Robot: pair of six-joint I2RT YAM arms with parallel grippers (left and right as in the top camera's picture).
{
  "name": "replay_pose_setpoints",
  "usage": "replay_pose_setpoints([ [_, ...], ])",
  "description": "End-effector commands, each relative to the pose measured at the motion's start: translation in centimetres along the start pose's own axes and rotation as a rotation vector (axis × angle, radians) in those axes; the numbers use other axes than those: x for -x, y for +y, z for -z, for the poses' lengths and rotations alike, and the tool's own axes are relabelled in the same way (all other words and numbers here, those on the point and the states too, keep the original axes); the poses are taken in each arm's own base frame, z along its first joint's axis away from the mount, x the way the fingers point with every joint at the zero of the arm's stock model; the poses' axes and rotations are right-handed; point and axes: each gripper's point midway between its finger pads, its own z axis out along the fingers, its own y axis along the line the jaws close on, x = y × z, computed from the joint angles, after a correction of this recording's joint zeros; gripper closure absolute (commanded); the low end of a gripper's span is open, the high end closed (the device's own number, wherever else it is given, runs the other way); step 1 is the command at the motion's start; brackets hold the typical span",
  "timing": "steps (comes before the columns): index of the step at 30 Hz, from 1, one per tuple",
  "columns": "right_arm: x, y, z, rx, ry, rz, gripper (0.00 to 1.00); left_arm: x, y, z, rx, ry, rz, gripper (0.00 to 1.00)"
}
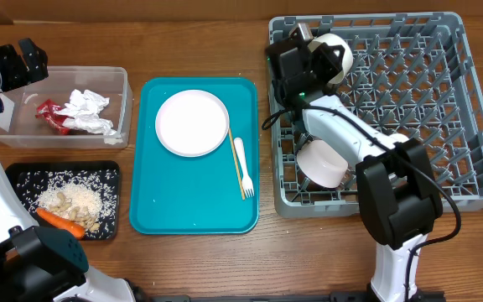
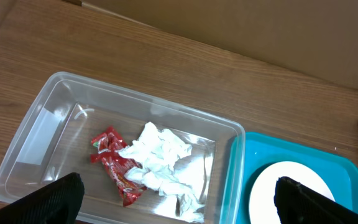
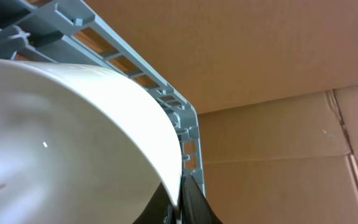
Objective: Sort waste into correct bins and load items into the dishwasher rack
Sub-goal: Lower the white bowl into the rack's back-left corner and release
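Waste, dry bin: looks sorted. The red wrapper (image 1: 50,113) and crumpled napkins (image 1: 86,109) lie together in the clear tub (image 1: 99,72).
Waste, food bin: the black tray (image 1: 23,178) holds the rice (image 1: 82,189), the beige crumbs (image 1: 72,203) and the carrot (image 1: 59,221) at its near edge. I see no scraps loose on the surface.
Rack so far: one bowl (image 1: 325,164) is already sitting low on the left side of the dishwasher rack (image 1: 443,101).
In hand now: a white bowl (image 1: 338,63) is tipped on its side over the rack's far left corner.
Right fingers (image 3: 197,208): clenched on that bowl's thin rim, pinching it at the edge, as the right wrist view shows.
Bowl's look: smooth, plain, glossy white, curved wall filling the wrist view, with the grey rack frame right behind it. Whether it touches the pegs, I cannot tell.
Left fingers (image 2: 58,199): spread wide and carrying nothing, hovering above the clear tub.
Left to load: the white plate (image 1: 191,123), the fork (image 1: 246,186) and the wooden stick (image 1: 233,149) all wait on the teal tray (image 1: 191,193), with the stick and fork side by side to the right of the plate.
Progress call: the sorting looks finished and the loading roughly halfway.
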Motion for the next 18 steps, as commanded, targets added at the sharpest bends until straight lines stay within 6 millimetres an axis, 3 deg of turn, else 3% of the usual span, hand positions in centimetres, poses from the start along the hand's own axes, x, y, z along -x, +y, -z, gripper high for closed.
replay_pose_setpoints([
  [1,0.4,1.7,1.8,0.007,-0.021,0.049,0.96,0.6,-0.3,0.6,-0.013,-0.023,0.007,0.0],
  [8,0.6,0.6,5.4,-0.122,0.003,0.059,0.93,0.6,-0.3,0.6,-0.013,-0.023,0.007,0.0],
  [10,0.7,0.6,6.0,-0.137,0.001,0.035,0.85,0.6,-0.3,0.6,-0.013,-0.023,0.007,0.0],
  [18,0.6,0.1,6.7,-0.177,0.007,-0.044,0.71,0.6,-0.3,0.6,-0.013,-0.023,0.007,0.0],
])
